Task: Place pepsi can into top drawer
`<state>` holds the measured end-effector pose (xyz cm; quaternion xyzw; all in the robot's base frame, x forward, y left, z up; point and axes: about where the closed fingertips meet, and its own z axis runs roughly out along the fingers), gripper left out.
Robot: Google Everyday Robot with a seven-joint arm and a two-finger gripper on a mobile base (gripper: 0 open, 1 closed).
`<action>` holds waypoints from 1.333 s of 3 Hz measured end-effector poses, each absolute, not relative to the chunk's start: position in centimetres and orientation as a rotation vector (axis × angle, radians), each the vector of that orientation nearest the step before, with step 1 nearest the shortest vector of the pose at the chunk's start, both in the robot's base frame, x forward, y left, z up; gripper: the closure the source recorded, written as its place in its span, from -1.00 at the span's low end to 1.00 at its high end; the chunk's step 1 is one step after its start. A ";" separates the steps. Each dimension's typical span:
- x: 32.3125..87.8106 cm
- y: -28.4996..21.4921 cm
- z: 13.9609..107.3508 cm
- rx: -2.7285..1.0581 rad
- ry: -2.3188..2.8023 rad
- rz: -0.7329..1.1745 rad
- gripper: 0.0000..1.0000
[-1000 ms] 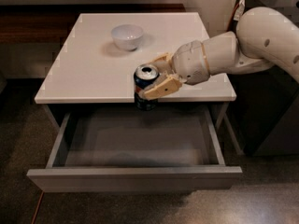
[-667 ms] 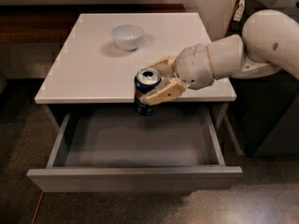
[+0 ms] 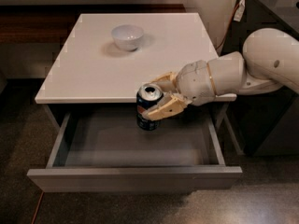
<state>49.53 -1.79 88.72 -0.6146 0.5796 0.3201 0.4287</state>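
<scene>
The pepsi can [image 3: 146,107], dark blue with a silver top, hangs upright just in front of the cabinet's white top edge, over the back of the open top drawer [image 3: 135,177]. My gripper [image 3: 161,98] is shut on the can, one tan finger behind it and one across its front. The white arm reaches in from the right. The drawer is pulled far out and its shallow grey interior holds nothing.
A white bowl [image 3: 127,36] sits on the white cabinet top [image 3: 84,69] toward the back. A dark cabinet [image 3: 275,3] with a cable stands at the right. Dark speckled floor surrounds the drawer front.
The arm has carried the can forward and lower, from the tabletop's front edge to a spot over the drawer's rear. The grip on the can is unchanged.
</scene>
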 end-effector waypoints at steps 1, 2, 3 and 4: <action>49.9 -2.3 85.4 -1.485 1.556 0.767 1.00; 50.6 -2.4 82.3 -1.422 1.642 0.727 1.00; 51.2 -2.2 80.2 -1.347 1.673 0.677 1.00; 51.7 -2.2 78.2 -1.279 1.704 0.632 1.00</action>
